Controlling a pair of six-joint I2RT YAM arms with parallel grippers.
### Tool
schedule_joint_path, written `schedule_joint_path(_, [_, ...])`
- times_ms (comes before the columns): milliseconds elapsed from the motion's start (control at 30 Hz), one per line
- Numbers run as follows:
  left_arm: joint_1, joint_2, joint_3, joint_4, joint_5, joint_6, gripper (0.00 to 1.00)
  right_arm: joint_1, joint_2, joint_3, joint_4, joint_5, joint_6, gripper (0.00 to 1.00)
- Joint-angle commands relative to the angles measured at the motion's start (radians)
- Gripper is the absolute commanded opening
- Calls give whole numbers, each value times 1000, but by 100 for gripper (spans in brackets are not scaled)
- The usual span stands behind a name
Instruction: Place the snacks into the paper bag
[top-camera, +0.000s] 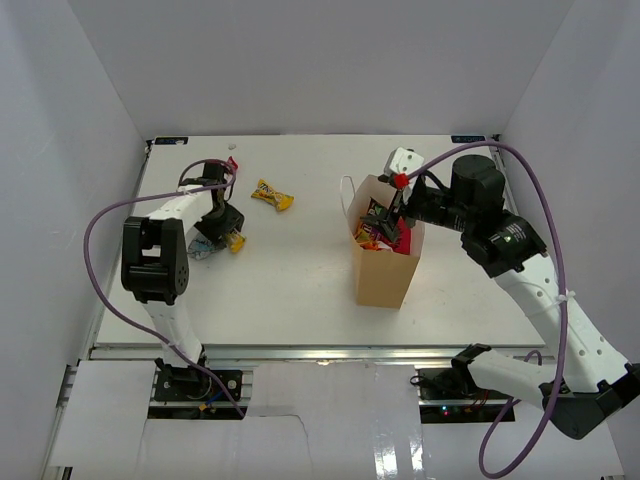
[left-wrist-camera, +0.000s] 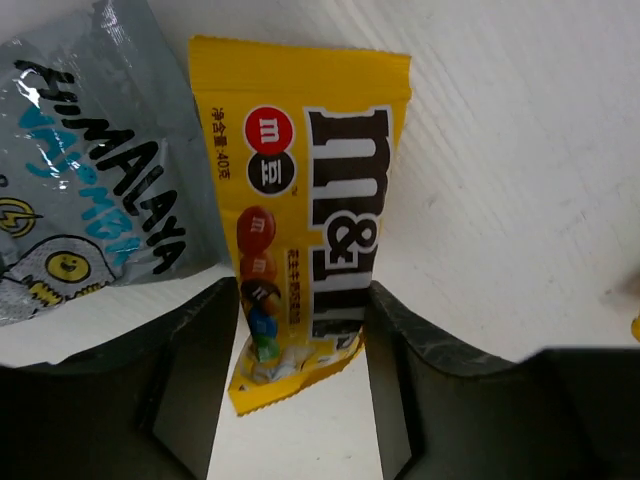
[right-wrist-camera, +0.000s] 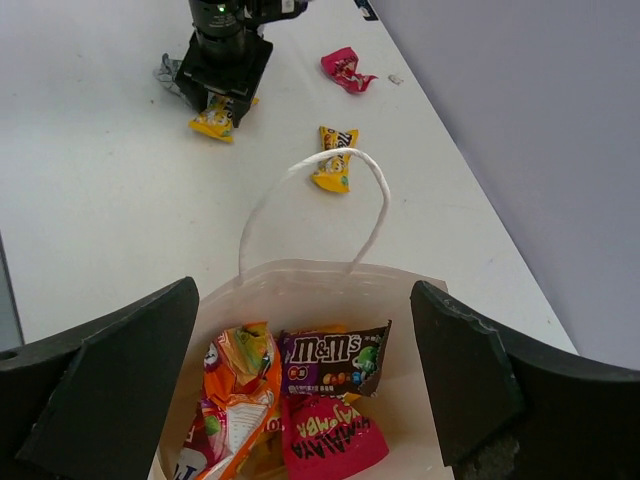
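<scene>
The tan paper bag (top-camera: 385, 268) stands right of centre. In the right wrist view its rim (right-wrist-camera: 320, 272) shows an orange packet (right-wrist-camera: 235, 385), a purple M&M's packet (right-wrist-camera: 335, 362) and a pink-red packet (right-wrist-camera: 335, 440) inside. My right gripper (right-wrist-camera: 300, 390) is open and empty just above the bag's mouth. My left gripper (left-wrist-camera: 295, 380) is open at the far left, low over the table, with its fingers either side of the lower end of a yellow M&M's packet (left-wrist-camera: 310, 200), which also shows in the top view (top-camera: 237, 241).
A grey packet (left-wrist-camera: 80, 190) lies against the yellow one. A second yellow packet (top-camera: 272, 195) and a small pink-red packet (top-camera: 232, 162) lie farther back on the table. The bag's white handle (right-wrist-camera: 315, 185) arches above its left rim.
</scene>
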Motion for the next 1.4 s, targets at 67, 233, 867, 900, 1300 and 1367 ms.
schedule_joint_path(67, [11, 11, 24, 26, 27, 48, 49, -11, 7, 70, 15, -89, -5, 93])
schedule_joint_path(233, [12, -80, -21, 93, 80, 92, 26, -9, 112, 148, 83, -261, 131, 91])
schedule_joint_path(867, [2, -745, -634, 1178, 1103, 327, 28, 104, 491, 388, 362, -68, 981, 83])
schedule_joint_path(900, [0, -759, -642, 1220, 1128, 333, 28, 113, 502, 400, 362, -42, 992, 82])
schedule_joint_path(1300, [-89, -794, -579, 1265, 1154, 310, 32, 199, 553, 368, 357, 37, 1001, 80])
schedule_joint_path(1367, [-109, -806, -571, 1270, 1145, 299, 32, 206, 559, 371, 360, 37, 999, 79])
